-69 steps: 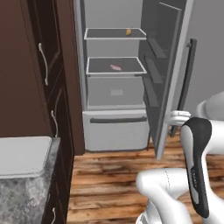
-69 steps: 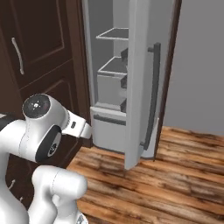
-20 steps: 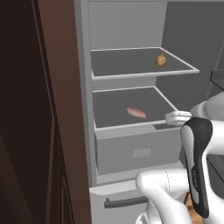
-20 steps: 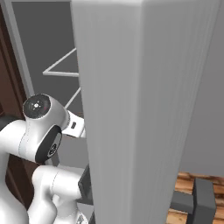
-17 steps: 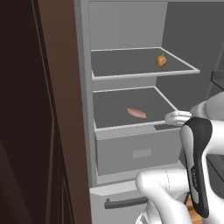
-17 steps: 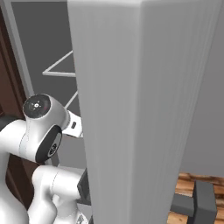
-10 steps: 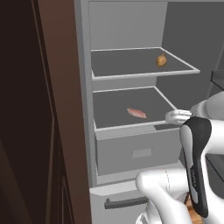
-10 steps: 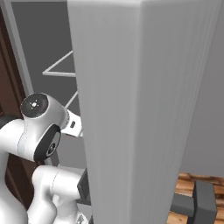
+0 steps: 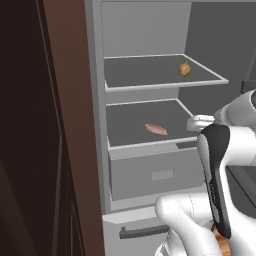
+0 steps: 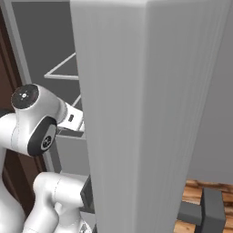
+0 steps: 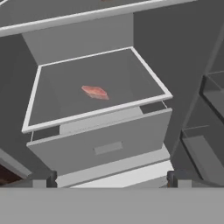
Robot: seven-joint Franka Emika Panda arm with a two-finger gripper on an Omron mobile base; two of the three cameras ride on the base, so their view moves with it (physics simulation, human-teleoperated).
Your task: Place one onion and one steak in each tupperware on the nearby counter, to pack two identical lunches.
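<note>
A pink raw steak (image 9: 156,129) lies on the lower shelf (image 9: 125,140) of the open fridge; the hand view has the steak (image 11: 94,92) near that shelf's middle. A brown onion (image 9: 184,69) sits toward the right of the upper shelf (image 9: 150,82). My gripper (image 11: 112,179) is open, its fingertips (image 11: 52,177) spread wide with nothing between them. It hangs in front of the fridge, short of the steak and aimed at the lower shelf. The marbled counter and the tupperware are out of view.
A grey drawer (image 11: 105,146) sits under the lower shelf. The open fridge door (image 10: 145,113) stands close on the right, with door shelves (image 11: 205,157) on its inner side. A dark brown cabinet (image 9: 30,150) walls the left.
Since 3.5 s ago the base has driven close to the fridge, so the whole picture has shifted. Over the last second the arm's forearm has risen only slightly; steak and onion lie still.
</note>
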